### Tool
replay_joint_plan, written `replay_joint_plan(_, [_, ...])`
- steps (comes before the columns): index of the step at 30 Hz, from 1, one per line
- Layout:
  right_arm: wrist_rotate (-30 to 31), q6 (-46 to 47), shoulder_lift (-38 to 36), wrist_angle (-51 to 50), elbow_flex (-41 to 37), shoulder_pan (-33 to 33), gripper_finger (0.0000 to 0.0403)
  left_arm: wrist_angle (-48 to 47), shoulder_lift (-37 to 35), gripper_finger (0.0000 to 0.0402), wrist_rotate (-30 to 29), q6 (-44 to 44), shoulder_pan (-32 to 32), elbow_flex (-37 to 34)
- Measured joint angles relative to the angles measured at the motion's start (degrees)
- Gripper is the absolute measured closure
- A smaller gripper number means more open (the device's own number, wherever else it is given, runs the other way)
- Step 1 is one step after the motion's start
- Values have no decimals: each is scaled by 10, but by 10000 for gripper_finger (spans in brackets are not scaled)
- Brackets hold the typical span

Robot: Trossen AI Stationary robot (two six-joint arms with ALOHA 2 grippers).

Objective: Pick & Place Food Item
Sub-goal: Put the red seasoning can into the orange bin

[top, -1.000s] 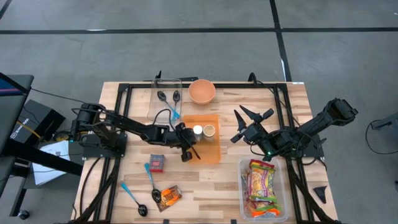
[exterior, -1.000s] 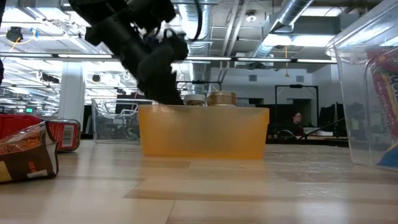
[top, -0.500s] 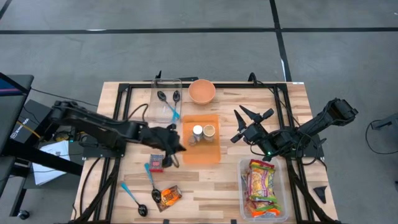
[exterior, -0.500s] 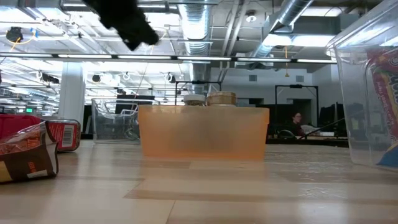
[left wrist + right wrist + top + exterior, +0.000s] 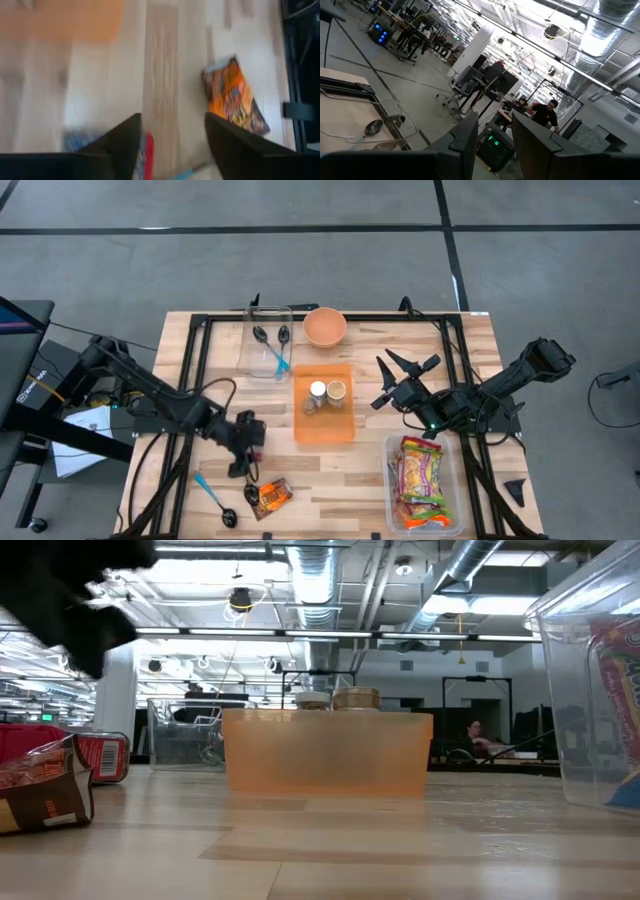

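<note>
My left gripper (image 5: 244,456) hovers open above the near-left part of the table, its fingers (image 5: 127,145) spread with bare wood between them. A red and blue food packet (image 5: 256,444) lies flat just under and beside it, showing next to one finger as the packet (image 5: 145,152). An orange snack packet (image 5: 232,97) lies flat nearer the front edge, seen from above as the packet (image 5: 272,496). My right gripper (image 5: 402,370) waits open at mid-right, raised and pointing away from the table.
An orange tray (image 5: 323,425) holding two small cups stands mid-table. A clear bin (image 5: 392,480) of snack packs is at the near right. An orange bowl (image 5: 325,326) and a clear box (image 5: 268,315) with spoons sit at the back. Blue-handled spoons (image 5: 213,498) lie near the packets.
My left gripper has risen from the orange tray's near-left corner and swung toward the table's left and near edges, ending above the red and blue packet. The packets and tray have stayed where they were.
</note>
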Motion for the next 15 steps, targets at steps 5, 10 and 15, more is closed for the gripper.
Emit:
replay_joint_plan(5, [0,0,0,1,0,0,288,-97,3,93,12,-110,-46,0])
replay_joint_plan(10, [1,0,0,0,0,0,288,-117,3,74,17,-114,-95,-1])
replay_joint_plan(15, [2,0,0,0,0,0,288,-128,3,92,-19,-197,-89,-25])
